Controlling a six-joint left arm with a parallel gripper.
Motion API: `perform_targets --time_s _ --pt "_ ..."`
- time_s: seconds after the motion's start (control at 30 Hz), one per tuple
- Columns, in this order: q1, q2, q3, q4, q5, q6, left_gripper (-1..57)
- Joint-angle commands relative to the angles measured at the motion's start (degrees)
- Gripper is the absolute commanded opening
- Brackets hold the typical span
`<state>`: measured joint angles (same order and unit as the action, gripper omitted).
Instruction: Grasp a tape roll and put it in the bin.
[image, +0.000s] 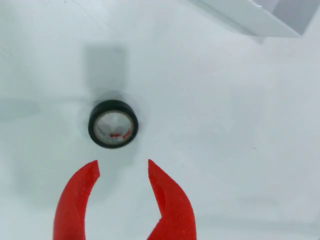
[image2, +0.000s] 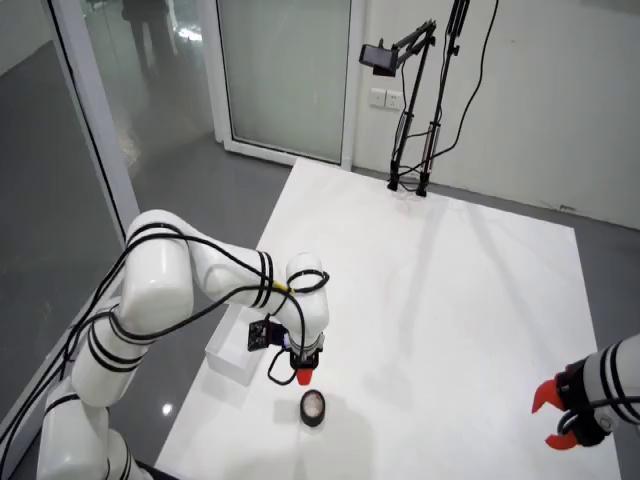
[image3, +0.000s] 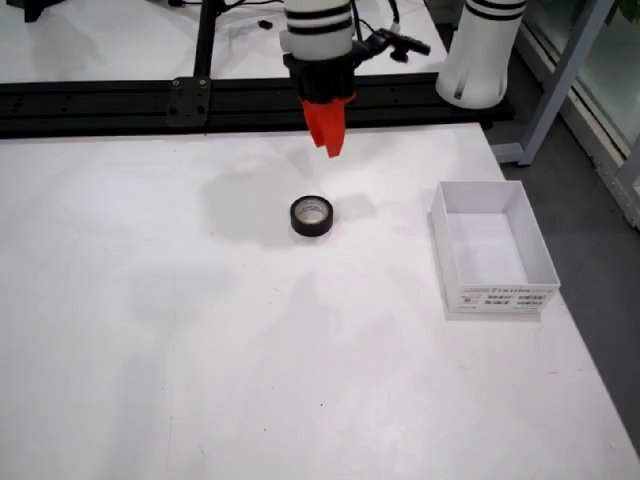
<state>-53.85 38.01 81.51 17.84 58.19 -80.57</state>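
Observation:
A black tape roll (image: 113, 124) with a white core lies flat on the white table; it also shows in the overhead view as the tape roll (image2: 313, 408) and in the front view as the tape roll (image3: 311, 216). My red gripper (image: 123, 168) hangs open above the table, its tips just short of the roll and apart from it. Nothing is between the fingers. In the front view the gripper (image3: 329, 138) hovers behind and above the roll. The white bin (image3: 491, 249) stands empty to the right of the roll there.
The bin's corner (image: 260, 17) shows at the upper right of the wrist view. A black rail (image3: 150, 100) runs along the table's far side in the front view. A second arm's red gripper (image2: 556, 418) rests at the right in the overhead view.

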Motion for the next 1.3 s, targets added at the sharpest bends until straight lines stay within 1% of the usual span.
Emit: perform_targets --time_s 0.03,0.3,0.63,0.8,1.1,1.3 --pt "-1.7 6.9 1.8 0.5 -6.0 -4.9 21.3" --pt "-0.8 9.2 1.8 0.8 -8.4 -5.5 21.3" --pt "0.2 10.2 1.2 3.1 -10.0 -6.9 21.3" --pt "0.7 12.3 -1.2 3.8 -10.5 -7.0 21.3" --pt "-0.1 20.0 -9.0 3.7 -11.0 -7.0 21.3" --pt "-0.1 21.0 -9.9 3.7 -10.8 -7.0 21.2"
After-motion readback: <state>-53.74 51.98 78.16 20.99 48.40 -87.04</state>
